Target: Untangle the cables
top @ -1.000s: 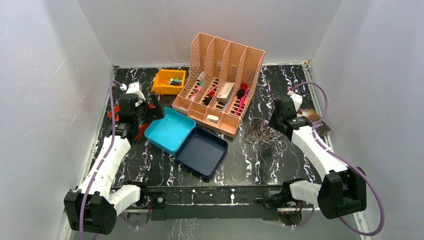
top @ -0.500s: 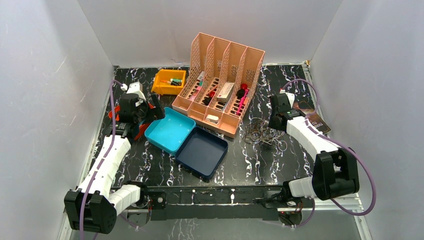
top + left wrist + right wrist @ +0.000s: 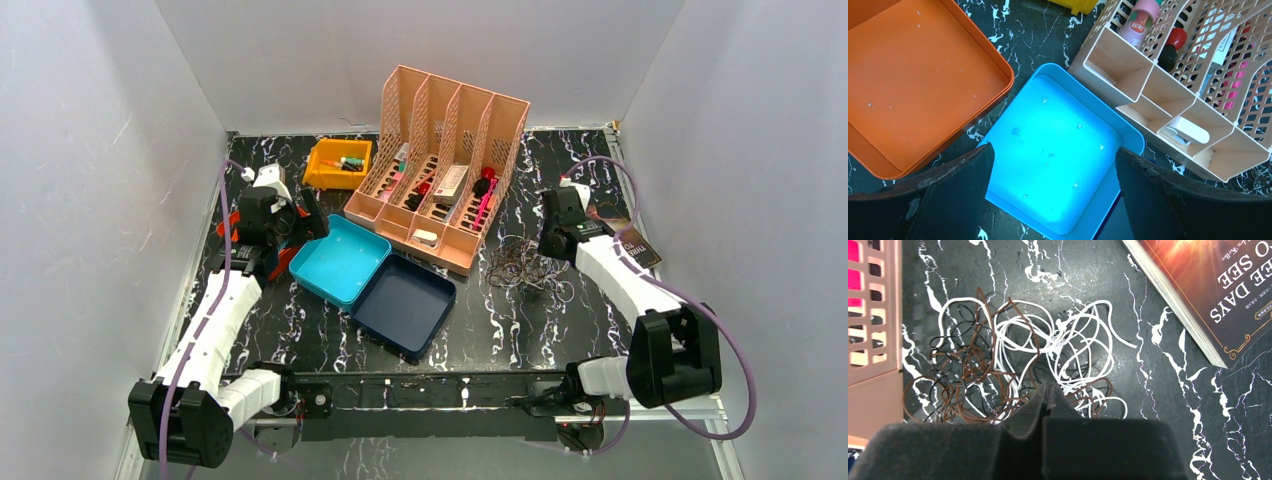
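The cables (image 3: 522, 267) lie as one tangle of thin curly brown, black and white wires on the black marbled table, right of the pink organiser. In the right wrist view, the cables (image 3: 1013, 355) spread just beyond my fingertips. My right gripper (image 3: 1048, 388) is shut, its tips pressed together low over the near edge of the tangle. I see no wire held between them. In the top view the right gripper (image 3: 547, 248) sits at the tangle's right side. My left gripper (image 3: 1053, 155) is open and empty above the light-blue tray (image 3: 1058, 100).
A pink desk organiser (image 3: 440, 150) with small items stands at the back centre. A yellow bin (image 3: 338, 163) is behind-left. A light-blue tray (image 3: 340, 260) overlaps a dark-blue tray (image 3: 405, 305). An orange tray (image 3: 913, 75) lies under the left arm. A book (image 3: 1218, 285) lies right of the cables.
My right wrist has shifted a little toward the back of the table and its elbow has swung up and in. The tangle and the left arm have not moved.
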Robot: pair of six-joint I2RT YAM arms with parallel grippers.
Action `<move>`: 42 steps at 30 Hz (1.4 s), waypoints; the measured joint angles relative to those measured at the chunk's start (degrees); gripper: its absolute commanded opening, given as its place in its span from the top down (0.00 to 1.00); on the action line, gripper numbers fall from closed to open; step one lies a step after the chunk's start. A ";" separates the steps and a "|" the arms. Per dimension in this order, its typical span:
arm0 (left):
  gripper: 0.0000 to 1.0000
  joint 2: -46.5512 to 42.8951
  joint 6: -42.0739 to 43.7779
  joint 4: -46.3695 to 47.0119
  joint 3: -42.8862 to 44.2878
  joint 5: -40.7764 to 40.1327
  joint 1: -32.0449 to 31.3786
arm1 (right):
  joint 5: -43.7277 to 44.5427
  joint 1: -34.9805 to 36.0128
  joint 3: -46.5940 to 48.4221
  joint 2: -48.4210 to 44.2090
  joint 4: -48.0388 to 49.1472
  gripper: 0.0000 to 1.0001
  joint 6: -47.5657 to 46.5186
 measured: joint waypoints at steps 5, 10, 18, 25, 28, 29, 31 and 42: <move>0.18 0.00 0.07 0.13 0.00 0.02 0.00 | -1.16 0.00 0.13 -4.02 -0.68 1.00 -0.74; 0.02 0.00 0.50 0.52 0.00 1.33 0.02 | -2.89 0.02 1.99 -8.55 -1.86 0.71 -1.92; 0.02 0.00 0.76 1.05 0.00 3.02 0.02 | -2.16 0.00 3.10 -6.54 -3.65 0.50 -2.32; 0.02 0.00 0.76 1.22 0.00 3.85 0.02 | -1.88 -0.04 1.22 -3.15 -3.45 0.56 -1.22; 0.02 0.00 0.76 1.22 0.00 4.13 0.02 | -1.29 -0.04 0.37 -1.51 -2.67 0.58 -1.20; 0.02 0.00 0.76 1.22 0.00 4.22 0.02 | -1.05 -0.04 0.31 -0.70 -2.60 0.59 -1.20; 0.02 0.00 0.76 1.22 0.00 4.31 0.02 | -0.57 -0.04 0.28 1.03 -2.38 0.62 -1.14; 0.02 0.00 0.76 1.22 0.00 4.50 0.02 | -0.09 -0.04 0.24 3.34 -1.29 0.97 -0.22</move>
